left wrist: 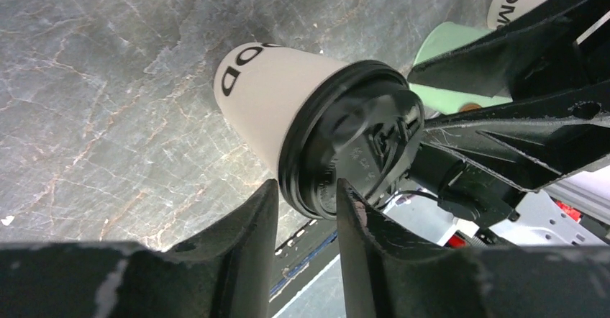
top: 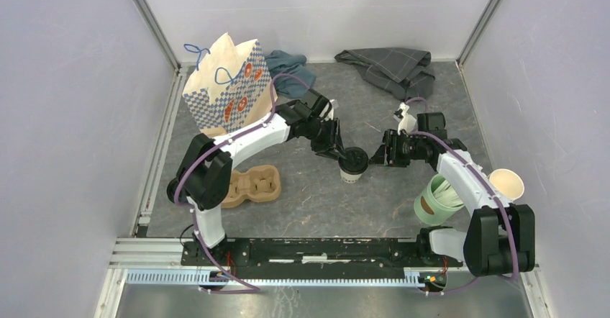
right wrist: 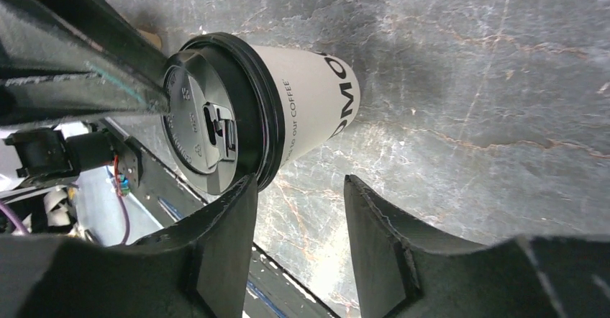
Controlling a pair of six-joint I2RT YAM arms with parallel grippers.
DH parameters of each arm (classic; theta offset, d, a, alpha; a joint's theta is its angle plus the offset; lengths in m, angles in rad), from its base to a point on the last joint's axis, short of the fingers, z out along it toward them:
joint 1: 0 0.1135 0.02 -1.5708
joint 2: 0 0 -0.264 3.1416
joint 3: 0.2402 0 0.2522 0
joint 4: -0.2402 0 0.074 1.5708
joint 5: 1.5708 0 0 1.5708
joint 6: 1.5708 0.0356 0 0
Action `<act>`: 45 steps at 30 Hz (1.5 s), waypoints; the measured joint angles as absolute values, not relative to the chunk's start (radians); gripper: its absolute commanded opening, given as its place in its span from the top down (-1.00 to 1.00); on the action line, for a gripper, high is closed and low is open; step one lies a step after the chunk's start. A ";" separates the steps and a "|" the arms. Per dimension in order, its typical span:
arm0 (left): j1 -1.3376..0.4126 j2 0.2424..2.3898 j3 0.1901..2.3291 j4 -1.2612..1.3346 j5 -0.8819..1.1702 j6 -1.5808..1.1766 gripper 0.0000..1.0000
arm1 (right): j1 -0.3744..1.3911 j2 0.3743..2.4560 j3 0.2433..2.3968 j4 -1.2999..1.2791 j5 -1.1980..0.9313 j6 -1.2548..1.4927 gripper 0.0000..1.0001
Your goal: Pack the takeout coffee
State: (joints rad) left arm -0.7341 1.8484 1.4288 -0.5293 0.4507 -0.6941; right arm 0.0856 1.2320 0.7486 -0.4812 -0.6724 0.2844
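Note:
The takeout coffee (top: 353, 165), a small white paper cup with a round black lid, stands upright on the grey table between my two grippers. In the left wrist view the cup (left wrist: 273, 98) shows with its lid rim filling the narrow gap between my left gripper's (left wrist: 306, 185) fingers, which are opening. In the top view my left gripper (top: 342, 154) is at the lid's left edge. My right gripper (top: 375, 154) is just right of the cup. In the right wrist view it (right wrist: 298, 181) is open and empty, with the cup (right wrist: 302, 102) beside one finger.
A patterned paper bag (top: 229, 88) stands at the back left, with a cardboard cup carrier (top: 252, 186) in front of it. A mint-green cup (top: 436, 201) and a lidless white cup (top: 506, 183) are by the right arm. Cloths (top: 392, 66) lie at the back.

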 measured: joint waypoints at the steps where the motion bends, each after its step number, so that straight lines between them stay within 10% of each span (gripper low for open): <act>1: -0.738 1.851 1.443 -0.542 0.445 -0.694 0.05 | 0.086 1.232 0.760 -0.493 -0.662 0.280 -0.19; 9: -0.753 1.860 1.546 -0.602 0.421 -0.687 -0.37 | 0.094 1.222 0.870 -0.572 -0.589 0.198 -0.96; 19: -0.746 1.697 1.548 -0.720 0.305 -0.629 -0.81 | 0.374 1.309 1.105 -0.674 -0.364 0.068 -0.96; 45: -0.741 1.375 1.390 -0.717 0.158 -0.612 -0.87 | 0.698 1.490 1.208 -0.789 0.077 0.004 -0.77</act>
